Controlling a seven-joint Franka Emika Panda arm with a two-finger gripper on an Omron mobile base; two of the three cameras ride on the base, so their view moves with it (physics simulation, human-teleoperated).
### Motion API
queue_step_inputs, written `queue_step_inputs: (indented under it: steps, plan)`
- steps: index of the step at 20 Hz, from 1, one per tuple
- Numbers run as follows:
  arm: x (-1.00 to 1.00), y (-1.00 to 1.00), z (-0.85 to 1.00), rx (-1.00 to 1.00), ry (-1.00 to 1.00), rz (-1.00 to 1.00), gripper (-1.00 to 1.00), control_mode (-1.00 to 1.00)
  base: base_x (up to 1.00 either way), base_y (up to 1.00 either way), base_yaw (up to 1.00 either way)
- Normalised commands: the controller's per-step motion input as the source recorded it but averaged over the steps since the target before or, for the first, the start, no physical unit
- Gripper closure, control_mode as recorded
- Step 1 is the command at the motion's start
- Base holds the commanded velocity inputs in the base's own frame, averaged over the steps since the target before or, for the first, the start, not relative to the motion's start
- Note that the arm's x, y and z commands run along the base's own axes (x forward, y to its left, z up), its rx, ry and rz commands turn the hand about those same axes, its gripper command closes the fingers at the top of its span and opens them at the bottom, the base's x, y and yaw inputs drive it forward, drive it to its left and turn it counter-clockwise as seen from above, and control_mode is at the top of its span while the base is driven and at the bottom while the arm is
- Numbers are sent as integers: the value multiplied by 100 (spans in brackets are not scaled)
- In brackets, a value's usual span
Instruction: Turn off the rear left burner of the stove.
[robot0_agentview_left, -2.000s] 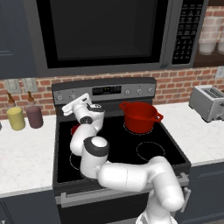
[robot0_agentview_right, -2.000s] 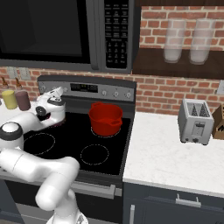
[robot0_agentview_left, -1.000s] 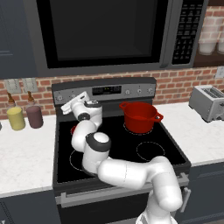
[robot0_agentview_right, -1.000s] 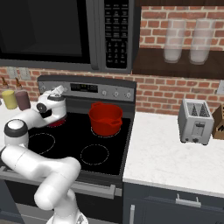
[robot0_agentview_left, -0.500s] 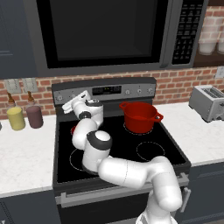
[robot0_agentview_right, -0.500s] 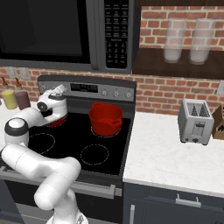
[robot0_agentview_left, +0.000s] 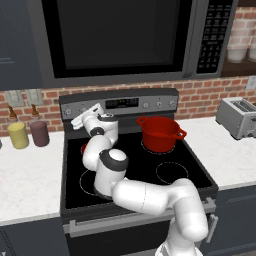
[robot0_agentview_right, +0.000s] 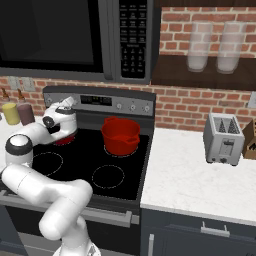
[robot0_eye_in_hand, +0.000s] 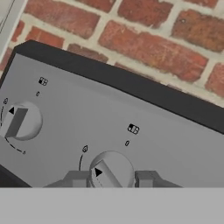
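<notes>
- Red glow shows on the rear left burner (robot0_agentview_right: 65, 139), just below and behind the end effector (robot0_agentview_left: 80, 120), so you should read the zone as on and the task as not finished.
- End effector sits up at the left end of the stove (robot0_agentview_left: 165, 172) back panel (robot0_eye_in_hand: 166, 131), at knob height, in both base views.
- Hand view: the two finger tips (robot0_eye_in_hand: 74, 178) stand either side of the nearer knob (robot0_eye_in_hand: 111, 170), one left, one right. Jaws are parted about the knob's width; you cannot tell from here whether the pads touch it or stand just clear.
- That knob's pointer is angled up and to the left in the rolled hand view, off toward the arc of markings. My judgement: it is not at its off mark, which fits the glow.
- Second knob (robot0_eye_in_hand: 19, 121) lies further left of the end effector, untouched, with its own burner icon above.
- Which knob governs the rear left zone: the icons are too small to read with certainty. Check before you commit.
- Red pot (robot0_agentview_left: 159, 133) stands on the rear right zone, well to the right of the end effector, out of the way.
- Done, as judged: reach and alignment on a knob.
- Left: close on it, turn to off, confirm the glow dies.
</notes>
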Motion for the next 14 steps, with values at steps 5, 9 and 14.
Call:
queue_step_inputs:
  steps: [5,9,14]
  plan:
    - [0,0,0,0,0,-1,100,-100,0,0,0]
    - [10,3,0,2,6,-11,100,-100,0,0,0]
    - [12,0,0,6,11,-20,100,-100,0,0,0]
